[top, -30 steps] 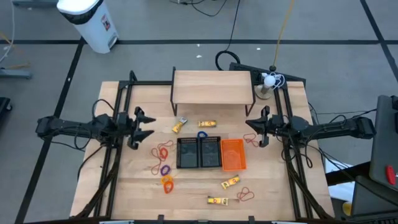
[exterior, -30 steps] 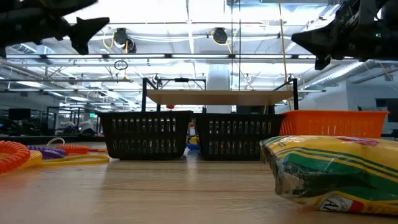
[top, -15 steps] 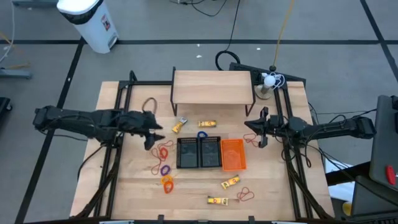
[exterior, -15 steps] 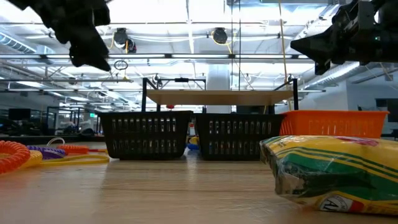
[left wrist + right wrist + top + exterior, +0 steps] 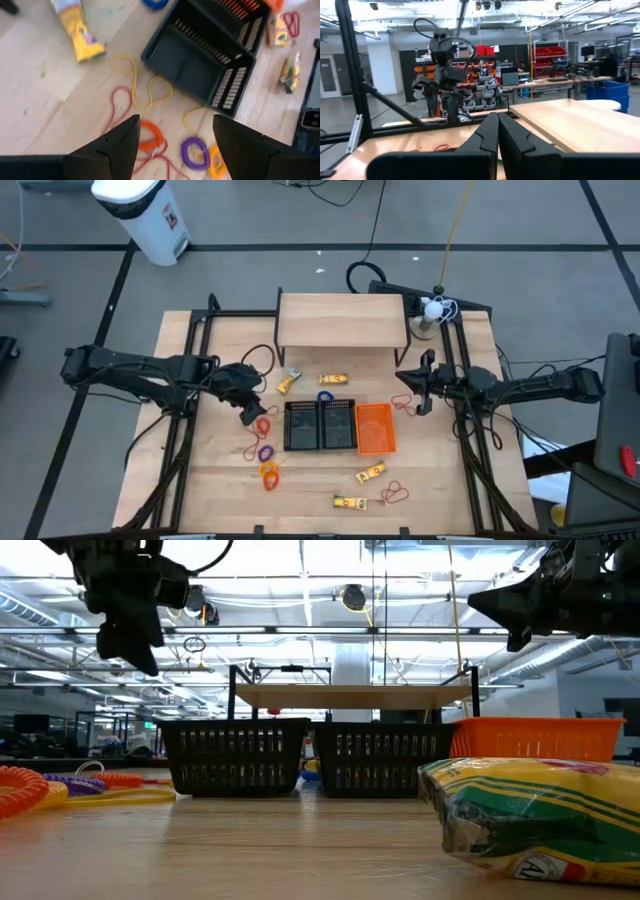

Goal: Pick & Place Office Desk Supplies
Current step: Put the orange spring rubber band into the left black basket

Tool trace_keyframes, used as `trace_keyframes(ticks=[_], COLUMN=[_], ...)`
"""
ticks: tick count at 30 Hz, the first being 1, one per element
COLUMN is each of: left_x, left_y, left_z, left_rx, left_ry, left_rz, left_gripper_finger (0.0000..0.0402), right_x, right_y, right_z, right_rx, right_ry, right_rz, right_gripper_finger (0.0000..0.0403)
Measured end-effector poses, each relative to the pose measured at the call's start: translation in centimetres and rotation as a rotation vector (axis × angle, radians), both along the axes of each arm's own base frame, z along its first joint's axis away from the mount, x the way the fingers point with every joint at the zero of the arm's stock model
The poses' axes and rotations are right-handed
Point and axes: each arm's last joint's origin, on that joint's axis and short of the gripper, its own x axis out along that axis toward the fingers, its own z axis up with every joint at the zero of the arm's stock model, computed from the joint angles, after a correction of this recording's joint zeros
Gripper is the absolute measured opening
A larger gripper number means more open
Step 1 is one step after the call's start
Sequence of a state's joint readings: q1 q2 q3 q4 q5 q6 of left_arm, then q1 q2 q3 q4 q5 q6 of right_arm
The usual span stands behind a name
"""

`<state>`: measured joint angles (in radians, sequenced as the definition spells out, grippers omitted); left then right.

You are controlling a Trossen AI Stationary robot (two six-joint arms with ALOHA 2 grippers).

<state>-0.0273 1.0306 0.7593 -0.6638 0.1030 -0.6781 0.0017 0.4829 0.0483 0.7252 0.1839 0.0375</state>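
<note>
Loose rubber bands lie on the table left of the black trays (image 5: 320, 426): a red and yellow tangle (image 5: 263, 421), a purple coil (image 5: 265, 452) and an orange coil (image 5: 269, 474). A blue loop (image 5: 325, 395) sits behind the trays. Yellow oblong pieces lie at the far side (image 5: 288, 383) (image 5: 333, 380) and the near side (image 5: 370, 473) (image 5: 350, 502). My left gripper (image 5: 252, 408) (image 5: 176, 120) hovers open, tipped down, above the yellow loops (image 5: 142, 85) and red band (image 5: 120, 102). My right gripper (image 5: 403, 390) (image 5: 497, 125) hangs shut in the air right of the trays.
An orange tray (image 5: 374, 428) adjoins the black trays. A wooden shelf (image 5: 342, 320) stands at the far edge. More red bands lie near the right gripper (image 5: 402, 402) and the near edge (image 5: 397, 493). Black frame rails (image 5: 185, 420) run along both sides.
My left gripper has swung from the left frame rail toward the table's middle and tipped its fingers downward, ending over the red and yellow bands beside the black trays. Nothing on the table has moved.
</note>
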Motion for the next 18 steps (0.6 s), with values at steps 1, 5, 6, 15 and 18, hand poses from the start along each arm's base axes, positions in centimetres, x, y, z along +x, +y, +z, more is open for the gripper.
trace_keyframes(ticks=[1,5,6,15,18], left_x=[0.0,0.1,0.1,2.0,2.6], left_y=[0.0,-0.3,-0.3,-0.8,-1.2], left_z=[0.0,-0.2,-0.2,-2.9,-4.4], left_rx=[-0.018,-0.126,-0.146,-0.203,-0.21], left_ry=[0.003,0.037,0.038,0.199,0.288], left_rz=[0.002,0.005,-0.003,0.064,0.06], left_gripper_finger=[0.0253,0.0253,0.0253,0.0253,0.0253], right_x=[0.0,0.0,0.0,0.2,0.2], right_y=[0.0,0.0,0.0,0.2,0.2], right_z=[0.0,-0.1,-0.2,-0.4,-0.6], right_rx=[0.0,0.001,0.005,0.033,0.034], right_ry=[0.001,0.013,0.015,0.035,0.052], right_rz=[0.0,0.005,0.009,0.068,0.067], right_gripper_finger=[0.0,0.0,0.0,0.0,0.0])
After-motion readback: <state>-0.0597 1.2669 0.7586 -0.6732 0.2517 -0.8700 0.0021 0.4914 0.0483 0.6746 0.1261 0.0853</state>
